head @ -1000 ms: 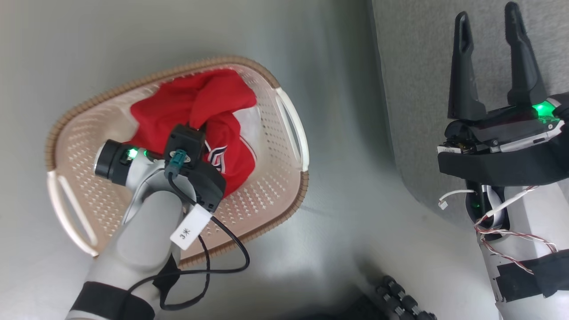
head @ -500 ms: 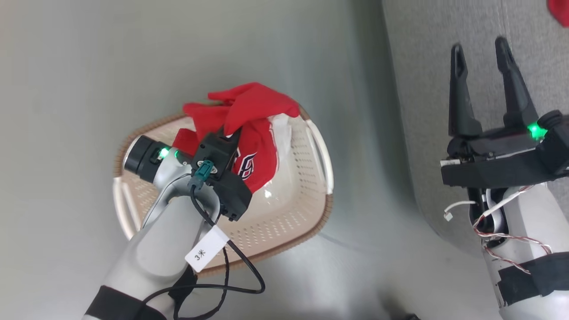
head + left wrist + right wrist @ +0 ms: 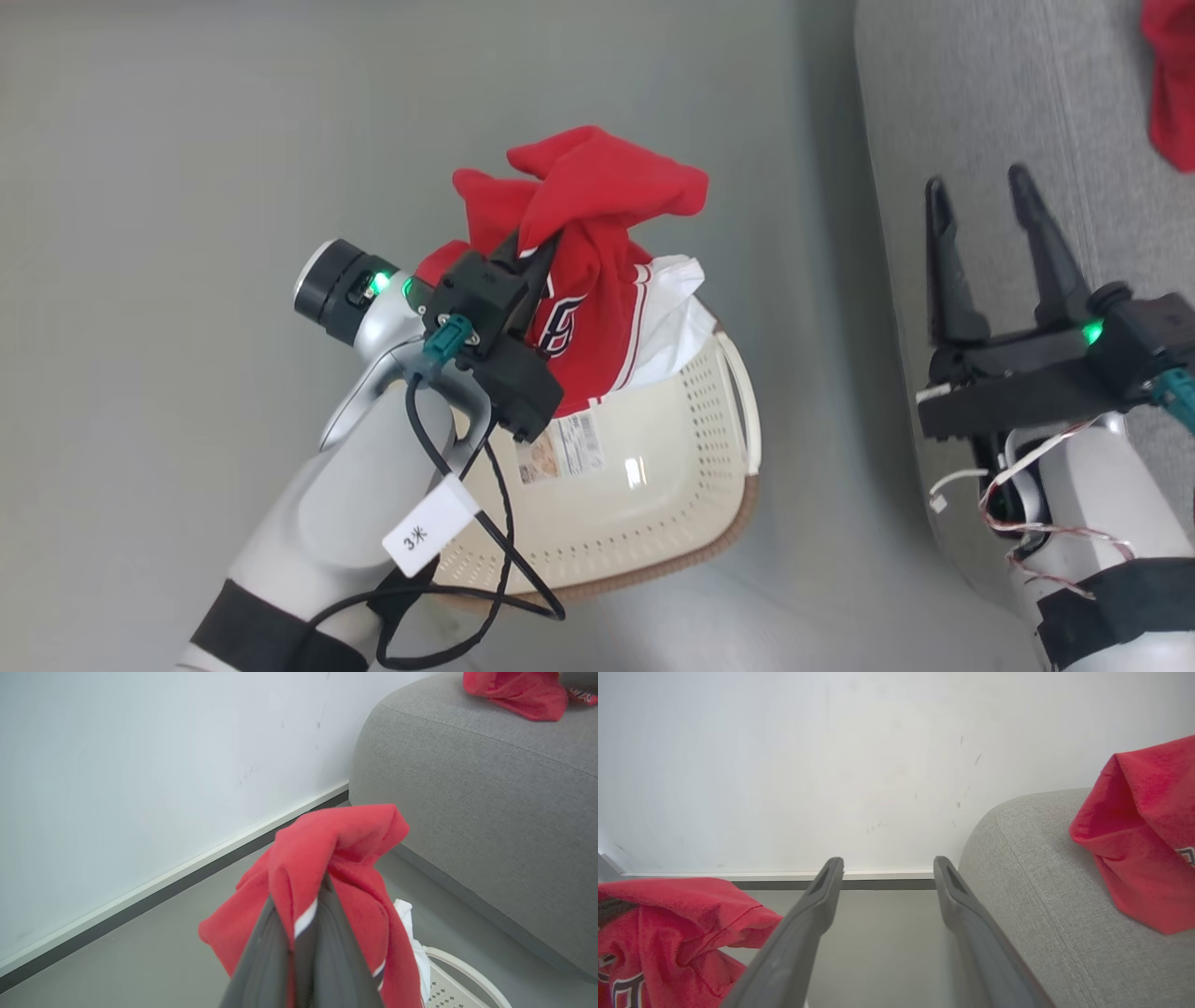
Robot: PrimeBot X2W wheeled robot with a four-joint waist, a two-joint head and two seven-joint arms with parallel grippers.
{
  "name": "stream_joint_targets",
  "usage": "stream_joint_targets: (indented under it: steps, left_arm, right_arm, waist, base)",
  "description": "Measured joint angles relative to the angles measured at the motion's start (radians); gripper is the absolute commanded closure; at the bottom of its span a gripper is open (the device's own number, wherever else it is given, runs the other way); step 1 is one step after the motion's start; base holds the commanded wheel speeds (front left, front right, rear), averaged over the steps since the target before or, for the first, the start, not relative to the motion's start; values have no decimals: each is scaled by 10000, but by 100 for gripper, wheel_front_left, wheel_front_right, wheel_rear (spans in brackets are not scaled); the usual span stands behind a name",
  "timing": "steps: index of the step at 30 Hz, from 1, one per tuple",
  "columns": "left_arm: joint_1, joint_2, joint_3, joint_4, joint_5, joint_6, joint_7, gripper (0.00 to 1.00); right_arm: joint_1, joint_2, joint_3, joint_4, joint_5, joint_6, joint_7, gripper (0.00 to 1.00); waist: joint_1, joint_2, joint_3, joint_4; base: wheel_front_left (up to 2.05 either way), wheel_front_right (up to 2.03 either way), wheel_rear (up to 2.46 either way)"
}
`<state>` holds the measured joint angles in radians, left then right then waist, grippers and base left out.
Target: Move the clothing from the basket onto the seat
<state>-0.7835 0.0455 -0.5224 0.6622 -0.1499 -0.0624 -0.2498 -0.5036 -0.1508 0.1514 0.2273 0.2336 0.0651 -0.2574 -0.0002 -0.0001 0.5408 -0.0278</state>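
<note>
My left gripper is shut on a bunched red jersey, part of the clothing, which hangs above the far end of the cream basket. Its lower part and some white fabric still reach the basket's rim. The left wrist view shows the fingers pinching the jersey's folds. Another red jersey lies on the grey seat at the right. My right gripper stands open and empty over the seat's rounded edge. In the right wrist view the right gripper points at the wall.
The basket stands on a grey floor next to the seat. A white wall with a dark baseboard runs behind. A black cable with a white tag dangles from my left forearm over the basket's near side.
My left gripper has lifted the red jersey up out of the basket, baring the basket's floor. The head camera has shifted, bringing the jersey on the seat into view. The right gripper stays open.
</note>
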Motion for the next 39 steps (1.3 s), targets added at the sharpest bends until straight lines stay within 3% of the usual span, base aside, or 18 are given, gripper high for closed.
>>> stream_joint_targets:
  steps: [17, 39]
  left_arm:
    - [-398, -77, -383, 38, -510, -359, -2, 100]
    - [-534, -86, -1946, 525, -2339, -453, 474, 100]
  right_arm:
    - [651, 21, 832, 1340, -336, 364, 6, 0]
    - [538, 729, 3398, 3494, -401, 583, 8, 0]
  waist:
    - [1, 0, -2314, 943]
    - [0, 0, -5150, 1293]
  base:
    - [0, 0, 0]
    - [0, 0, 0]
